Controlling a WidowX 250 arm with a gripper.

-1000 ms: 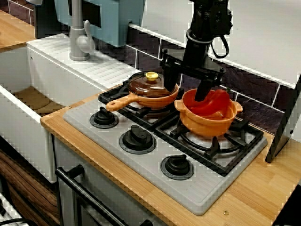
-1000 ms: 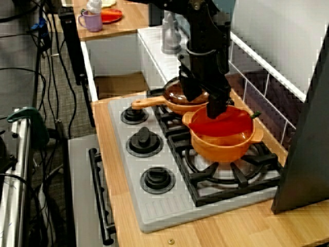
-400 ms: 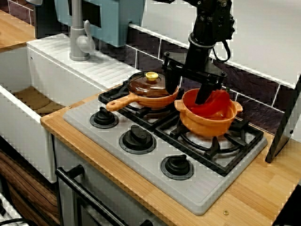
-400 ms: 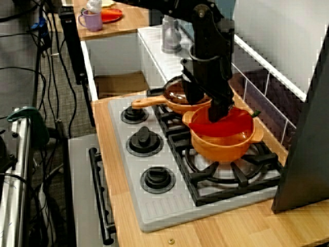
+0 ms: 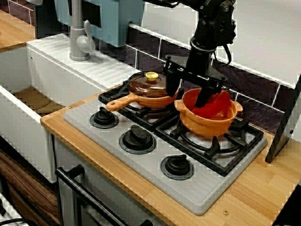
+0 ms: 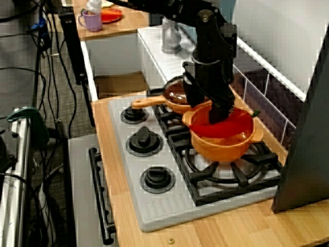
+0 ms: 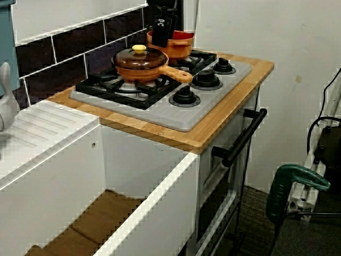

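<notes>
The gripper (image 5: 187, 96) hangs over the left edge of the orange pot (image 5: 207, 123). Its two black fingers (image 5: 205, 95) are spread wide apart and hold nothing. One finger goes down inside the pot, next to the red thing (image 5: 218, 107) that lies in it. I cannot tell if it touches the red thing. The other finger is outside the pot, in the gap between the pot and the orange pan (image 5: 155, 100).

The pot sits on the right burner of the grey stove (image 5: 197, 188). The pan is just to its left, with a brown lid (image 5: 143, 85) and a yellow knob (image 5: 151, 76) on top. Three black dials (image 5: 137, 138) sit in a row at the near side. The stove lies in a wooden surface (image 5: 254, 193). A grey tap (image 5: 79, 35) stands far off on the left.
</notes>
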